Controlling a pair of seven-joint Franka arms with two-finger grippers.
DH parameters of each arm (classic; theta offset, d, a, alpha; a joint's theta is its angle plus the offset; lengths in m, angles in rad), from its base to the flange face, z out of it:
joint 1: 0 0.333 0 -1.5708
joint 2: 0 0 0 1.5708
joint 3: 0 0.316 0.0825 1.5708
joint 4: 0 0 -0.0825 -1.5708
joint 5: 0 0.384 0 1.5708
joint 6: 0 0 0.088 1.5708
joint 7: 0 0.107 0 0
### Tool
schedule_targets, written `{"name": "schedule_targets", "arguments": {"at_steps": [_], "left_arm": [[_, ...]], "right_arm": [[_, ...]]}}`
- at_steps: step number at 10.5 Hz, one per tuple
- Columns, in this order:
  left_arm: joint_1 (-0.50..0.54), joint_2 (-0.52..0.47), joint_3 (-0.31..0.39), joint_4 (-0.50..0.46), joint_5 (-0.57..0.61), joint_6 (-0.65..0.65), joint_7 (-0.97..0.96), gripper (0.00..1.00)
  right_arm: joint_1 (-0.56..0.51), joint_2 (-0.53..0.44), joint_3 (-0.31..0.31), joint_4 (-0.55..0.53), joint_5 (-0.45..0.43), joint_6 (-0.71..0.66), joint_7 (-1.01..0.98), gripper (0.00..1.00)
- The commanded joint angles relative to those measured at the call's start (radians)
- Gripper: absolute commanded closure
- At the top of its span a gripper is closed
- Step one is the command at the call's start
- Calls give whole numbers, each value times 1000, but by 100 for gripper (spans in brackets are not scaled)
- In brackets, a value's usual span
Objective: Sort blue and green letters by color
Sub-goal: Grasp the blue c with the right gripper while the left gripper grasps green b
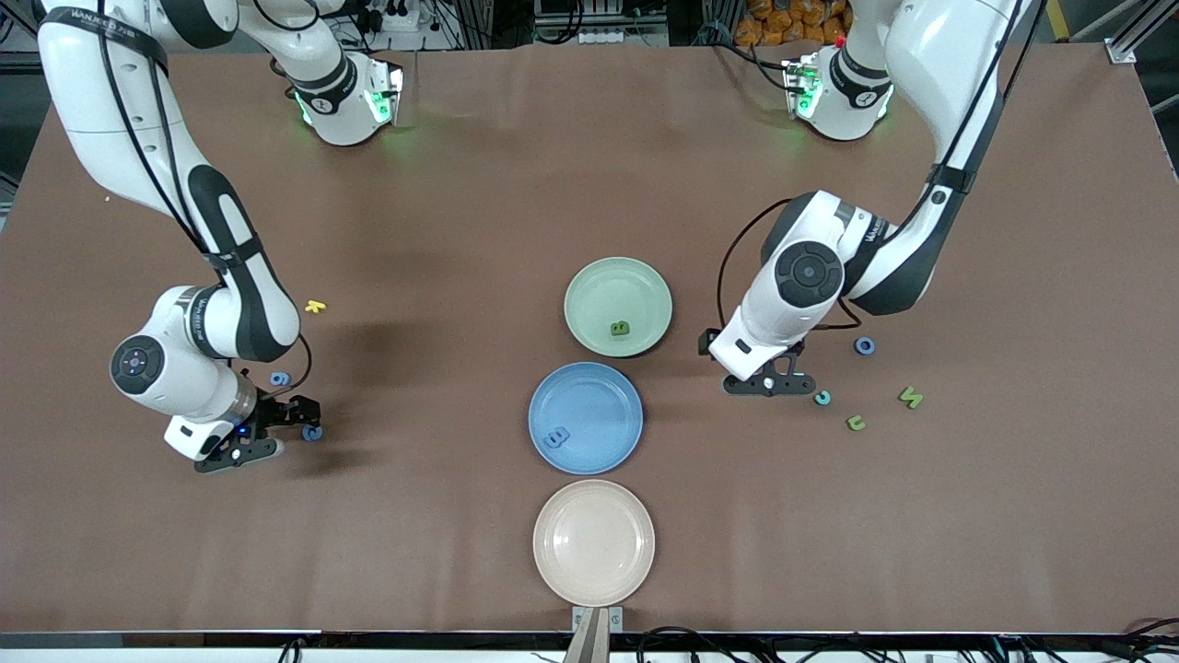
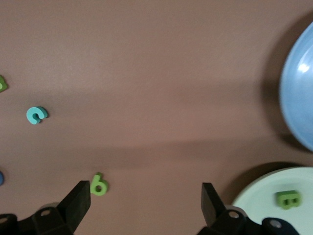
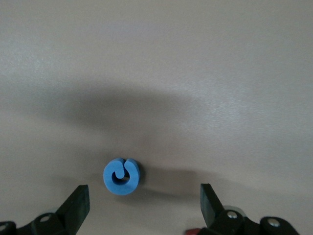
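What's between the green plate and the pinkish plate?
The blue plate sits between the green plate and the pinkish plate, holding one blue letter. The front view shows it.

In the left wrist view, the blue plate (image 2: 298,88) and the green plate (image 2: 254,200) are each cut off by the frame's edge, as are a green letter (image 2: 2,84) and a blue piece (image 2: 1,178) of which only slivers show. In the front view the blue letter (image 1: 279,378) by the right arm is partly covered by it, its shape too small to read. The teal piece (image 1: 822,398) is a letter c.
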Motion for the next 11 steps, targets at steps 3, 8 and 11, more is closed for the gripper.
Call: {"name": "schedule_targets", "arguments": {"at_steps": [3, 8, 11], "left_arm": [[72, -31, -18, -127, 126, 42, 116, 0], [242, -69, -86, -334, 124, 252, 259, 0], [241, -74, -106, -400, 124, 318, 258, 10]], "right_arm": [[8, -12, 8, -77, 1, 99, 5, 0], [40, -5, 8, -79, 3, 125, 39, 17], [47, 4, 8, -77, -5, 133, 41, 31]]}}
